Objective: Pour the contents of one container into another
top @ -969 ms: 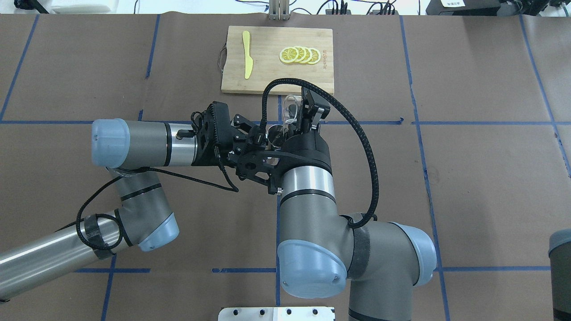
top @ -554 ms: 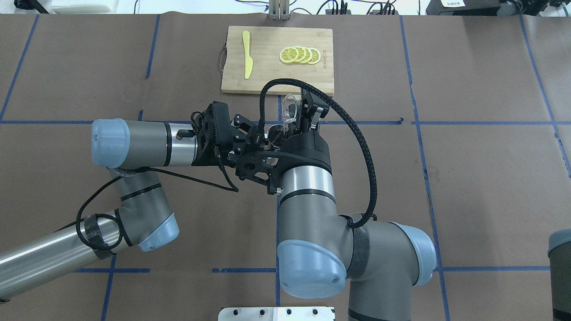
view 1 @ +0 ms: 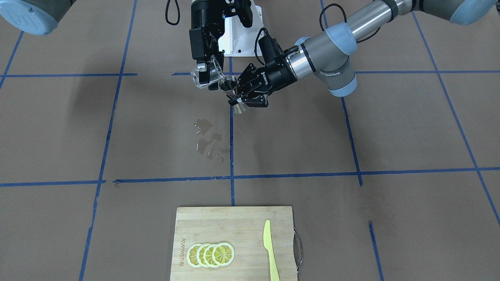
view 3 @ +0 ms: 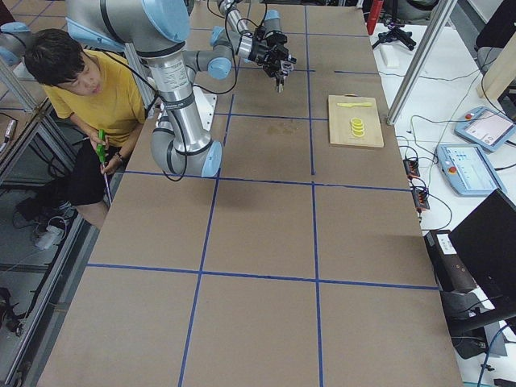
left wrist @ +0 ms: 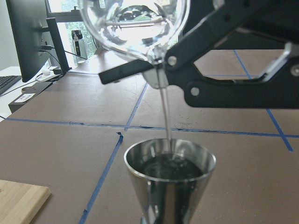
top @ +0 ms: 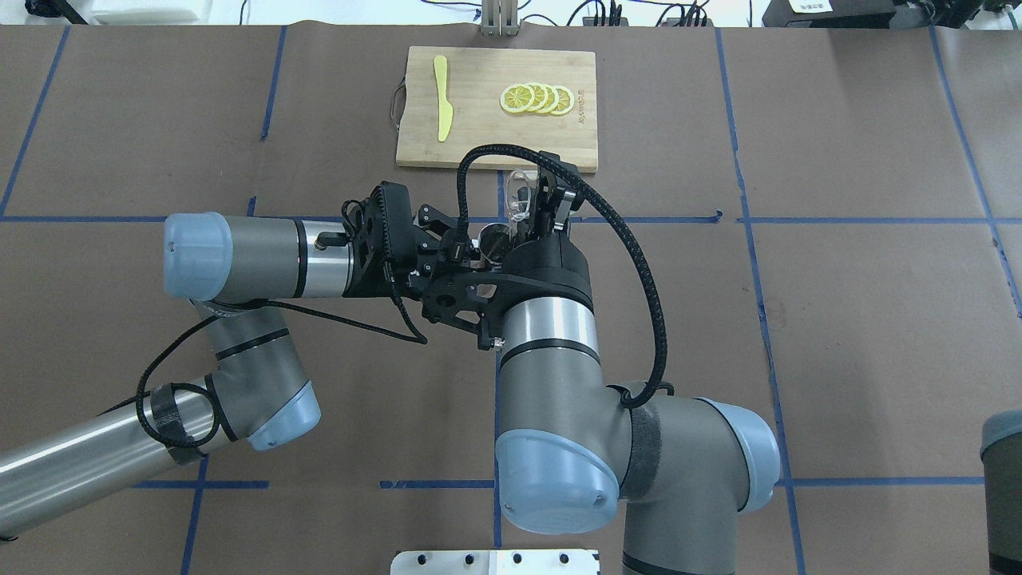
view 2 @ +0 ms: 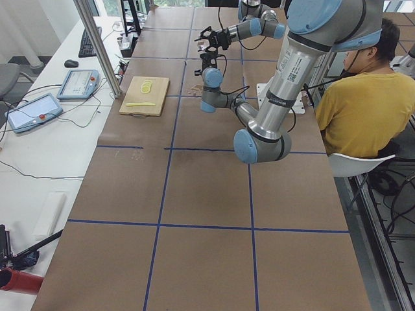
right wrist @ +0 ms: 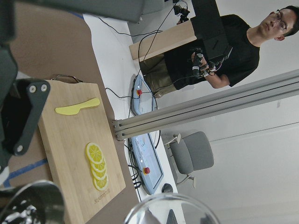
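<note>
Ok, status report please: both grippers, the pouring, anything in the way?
Right gripper shut on small clear glass cup, tilted. Left gripper shut on steel jigger below; thin stream lands inside. Nothing between them; wet spill on brown paper.

Left claw [view 1: 236, 100], right claw [view 1: 206, 77] clenched, aloft.
</note>
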